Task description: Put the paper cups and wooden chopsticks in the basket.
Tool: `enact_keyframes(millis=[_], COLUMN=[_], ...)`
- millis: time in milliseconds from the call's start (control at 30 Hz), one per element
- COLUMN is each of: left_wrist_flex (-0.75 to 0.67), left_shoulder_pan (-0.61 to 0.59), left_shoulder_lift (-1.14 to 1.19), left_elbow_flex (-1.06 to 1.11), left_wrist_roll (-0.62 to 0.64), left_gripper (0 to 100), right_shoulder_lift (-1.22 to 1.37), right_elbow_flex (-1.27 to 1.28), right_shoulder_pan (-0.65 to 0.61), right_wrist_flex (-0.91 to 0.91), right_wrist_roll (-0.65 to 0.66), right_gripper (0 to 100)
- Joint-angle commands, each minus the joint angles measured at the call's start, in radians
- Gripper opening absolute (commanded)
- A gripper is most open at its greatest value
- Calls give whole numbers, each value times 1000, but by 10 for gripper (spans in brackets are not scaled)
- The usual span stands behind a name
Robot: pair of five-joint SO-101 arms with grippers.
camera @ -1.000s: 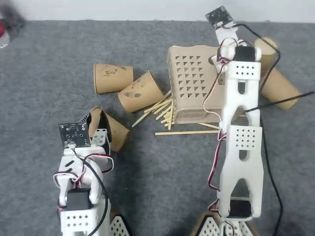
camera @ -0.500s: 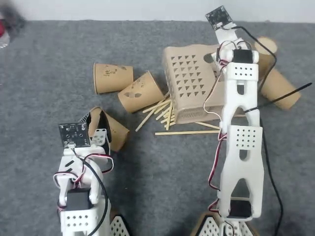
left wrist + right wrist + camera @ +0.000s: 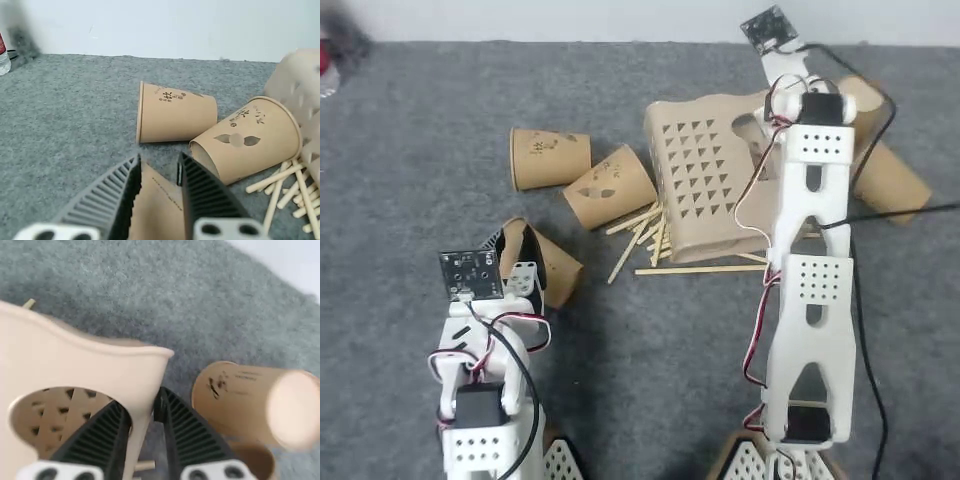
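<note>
The beige perforated basket (image 3: 705, 180) is tipped on its side at the back right. My right gripper (image 3: 142, 412) is shut on its rim beside the handle hole. Wooden chopsticks (image 3: 645, 232) lie scattered against the basket's near side, and one long stick (image 3: 700, 268) lies in front. Two paper cups (image 3: 548, 158) (image 3: 610, 187) rest on their sides left of the basket. My left gripper (image 3: 157, 175) is part open over the wall of a third paper cup (image 3: 555, 268) lying near the left arm. Two more cups (image 3: 890, 180) (image 3: 865, 98) lie right of the basket.
Grey carpet covers the table up to a white wall at the back. A small bottle (image 3: 328, 65) stands at the far left corner. Open carpet stretches between the two arm bases and along the left side.
The right arm has tilted and dragged the basket leftward, pushing the chopsticks and the nearest cup a little. The left arm and its cup have not moved.
</note>
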Motion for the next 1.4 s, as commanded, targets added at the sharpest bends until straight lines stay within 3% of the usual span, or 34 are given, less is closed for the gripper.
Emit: enact_keyframes(millis=[0,300,733,967,1100,1233,1367], left_wrist_flex=[-21,-21,-20,9,25,31,60], left_shoulder_pan=[5,5,3,5,5,5,5], left_shoulder_lift=[-21,-21,-21,-21,-21,-21,-21], left_elbow_flex=[-4,-4,-4,-13,-18,-19,-58], left_wrist_roll=[3,3,3,3,3,3,3], left_gripper=[114,114,117,119,119,119,120], right_shoulder_lift=[-170,-444,-888,-1319,-1547,-1750,-1992], right_elbow_flex=[-83,-80,11,531,862,1168,1542], right_shoulder_pan=[-25,-28,65,-13,-42,-41,-47], right_wrist_flex=[94,260,269,265,232,105,-148], right_wrist_roll=[3,-98,-322,-333,-402,-440,-476], right_gripper=[7,7,6,6,7,7,7])
